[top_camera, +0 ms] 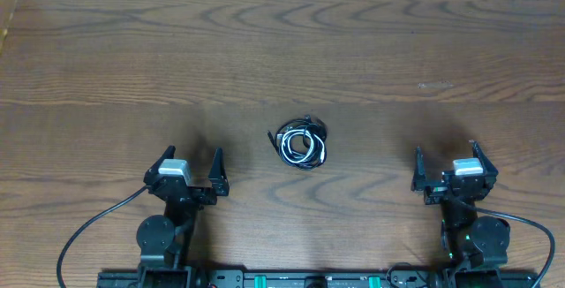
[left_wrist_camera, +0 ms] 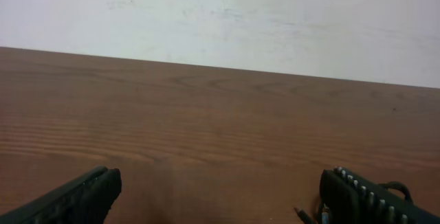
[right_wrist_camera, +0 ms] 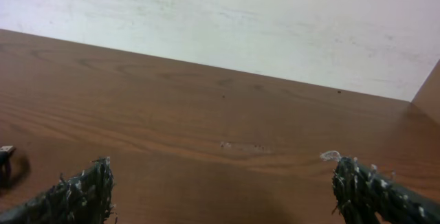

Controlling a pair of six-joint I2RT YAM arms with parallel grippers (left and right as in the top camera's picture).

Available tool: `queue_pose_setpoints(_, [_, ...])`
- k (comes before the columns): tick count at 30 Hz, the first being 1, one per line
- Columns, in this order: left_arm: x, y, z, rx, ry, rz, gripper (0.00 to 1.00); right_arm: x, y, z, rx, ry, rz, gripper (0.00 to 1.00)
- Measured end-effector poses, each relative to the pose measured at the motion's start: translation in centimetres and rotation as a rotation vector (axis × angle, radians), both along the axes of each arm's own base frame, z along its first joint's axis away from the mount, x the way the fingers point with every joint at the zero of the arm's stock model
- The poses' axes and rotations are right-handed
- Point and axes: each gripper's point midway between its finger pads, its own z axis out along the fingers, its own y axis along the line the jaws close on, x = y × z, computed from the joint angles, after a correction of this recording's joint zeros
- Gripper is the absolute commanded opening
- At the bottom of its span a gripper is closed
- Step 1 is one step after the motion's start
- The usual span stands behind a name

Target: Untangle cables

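The cables (top_camera: 300,142) lie in one small coiled bundle of black and white cord at the middle of the wooden table. My left gripper (top_camera: 190,165) rests near the front edge, left of the bundle, open and holding nothing. In the left wrist view a plug tip and a loop of cable (left_wrist_camera: 307,216) peek out beside the right finger (left_wrist_camera: 357,196). My right gripper (top_camera: 446,161) sits right of the bundle, also open and holding nothing. Its worn fingers (right_wrist_camera: 86,193) frame bare wood in the right wrist view, and a dark plug end (right_wrist_camera: 5,154) shows at the far left edge.
Thin black wires (top_camera: 88,226) curve outward from each gripper's wrist toward the front edge. A white wall (left_wrist_camera: 220,18) rises behind the far edge of the table (top_camera: 282,41). A faint pale scuff (top_camera: 434,85) marks the wood at the right.
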Motion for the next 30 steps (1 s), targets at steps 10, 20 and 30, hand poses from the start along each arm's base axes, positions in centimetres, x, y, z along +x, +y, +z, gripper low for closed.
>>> queue_pose_setpoints(10, [0.00,0.00,0.00,0.000,0.000,0.000,0.98,0.02,-0.45,0.06,-0.002,-0.002,-0.026,0.99])
queue_pose_setpoints(20, [0.00,0.00,0.00,0.000,0.000,0.000,0.98,0.02,-0.52,0.07,-0.002,-0.003,-0.030,0.99])
queue_pose_setpoints(30, [0.00,0.00,0.00,0.000,0.000,0.000,0.98,0.02,-0.54,0.07,-0.002,-0.003,-0.032,0.99])
